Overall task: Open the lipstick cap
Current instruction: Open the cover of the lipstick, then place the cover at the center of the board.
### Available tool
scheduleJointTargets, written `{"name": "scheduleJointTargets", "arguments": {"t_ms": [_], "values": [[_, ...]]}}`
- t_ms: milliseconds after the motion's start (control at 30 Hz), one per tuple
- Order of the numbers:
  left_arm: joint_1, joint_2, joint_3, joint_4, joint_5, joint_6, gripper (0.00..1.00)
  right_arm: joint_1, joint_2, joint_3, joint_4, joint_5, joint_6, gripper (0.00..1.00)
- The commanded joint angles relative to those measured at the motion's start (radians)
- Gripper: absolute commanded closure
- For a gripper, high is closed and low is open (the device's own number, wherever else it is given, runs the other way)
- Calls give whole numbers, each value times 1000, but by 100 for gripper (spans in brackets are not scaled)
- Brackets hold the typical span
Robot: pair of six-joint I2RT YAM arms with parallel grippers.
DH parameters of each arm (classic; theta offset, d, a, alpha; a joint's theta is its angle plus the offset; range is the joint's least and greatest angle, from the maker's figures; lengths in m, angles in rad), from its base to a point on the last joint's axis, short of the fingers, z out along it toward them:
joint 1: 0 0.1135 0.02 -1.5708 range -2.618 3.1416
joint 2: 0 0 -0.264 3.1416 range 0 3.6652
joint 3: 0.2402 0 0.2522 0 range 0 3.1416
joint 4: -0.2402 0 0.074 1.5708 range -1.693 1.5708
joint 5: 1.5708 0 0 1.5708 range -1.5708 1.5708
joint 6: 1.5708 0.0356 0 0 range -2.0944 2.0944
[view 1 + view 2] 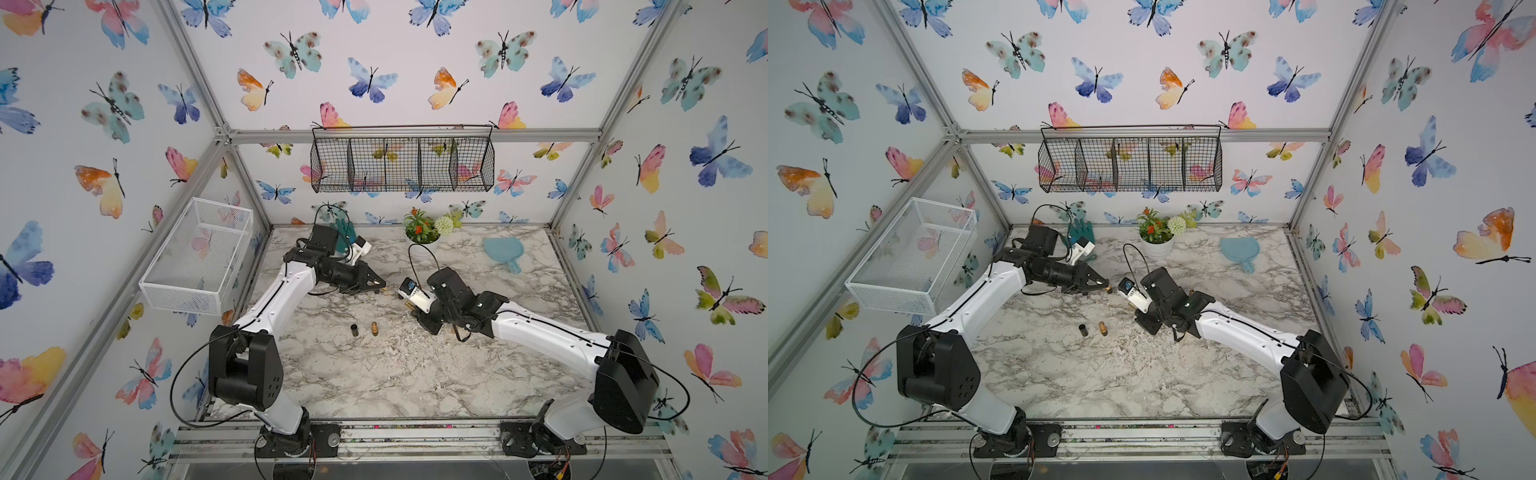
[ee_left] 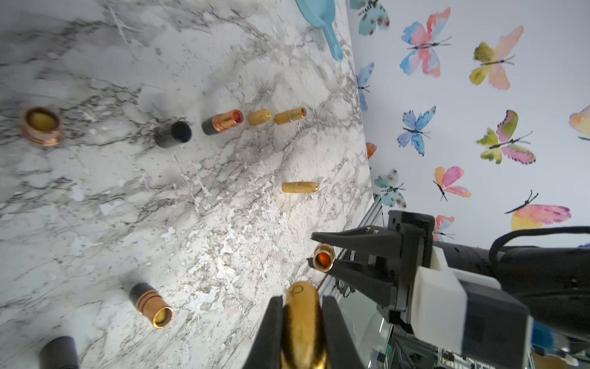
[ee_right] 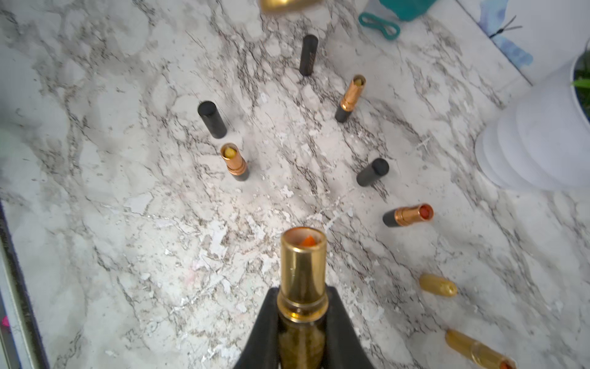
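- Nearest to the left wrist camera: gold cap, squeezed tight between the two black fingers of the left gripper, rounded end pointing away from the lens.
- Already off the tube, with nothing plugged into it.
- In the right wrist view: right gripper clenched on the lower part of the gold lipstick, open end pointing away from the lens, orange stick showing inside.
- Seen also from the left wrist: the same gold lipstick, open end toward the lens, just beside the gold cap but not touching it.
- In both top views: left gripper and right gripper over the middle of the marble table, tips facing each other, near but clearly apart.
- Closer to the robot's bases: black cap and copper lipstick, apparently upright, just beside each other without touching, well apart from both grippers.
- Looks fairly sharp in both wrist views, so easy to tell that several small tubes lie on the marble.
- At the far edge of the table: flower pot in the middle, green glove behind the left arm, blue dustpan lying flat further to the right.
- On the left wall: white mesh basket.
- On the back wall: black wire basket.
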Motion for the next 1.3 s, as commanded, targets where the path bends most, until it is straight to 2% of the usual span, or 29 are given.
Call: {"name": "scheduleJointTargets", "arguments": {"t_ms": [0, 67, 167, 300, 400, 533, 733, 1167, 1267], "values": [[-1, 1, 8, 15, -14, -8, 100, 1, -30, -8, -48, 53, 21, 98], [-29, 3, 5, 14, -80, -12, 100, 0, -45, -7, -40, 56, 25, 98], [-128, 28, -2, -2, -327, -24, 100, 1, -77, 4, -24, 69, 26, 98], [-317, 92, -16, -8, -684, -62, 100, 0, -142, 16, -14, 85, 32, 98], [-413, 135, -34, 16, -840, -84, 100, 0, -198, 14, -8, 87, 40, 98], [-454, 179, -83, 97, -855, -104, 97, 0, -252, -19, 21, 109, 44, 98], [-512, 238, -116, 145, -910, -117, 92, 0, -250, -42, 17, 118, 53, 98], [-545, 309, -136, 151, -955, -109, 86, 1, -217, -51, 46, 118, 52, 98], [-553, 309, -130, 144, -958, -108, 76, -1, -215, -60, 53, 118, 52, 98]]}}
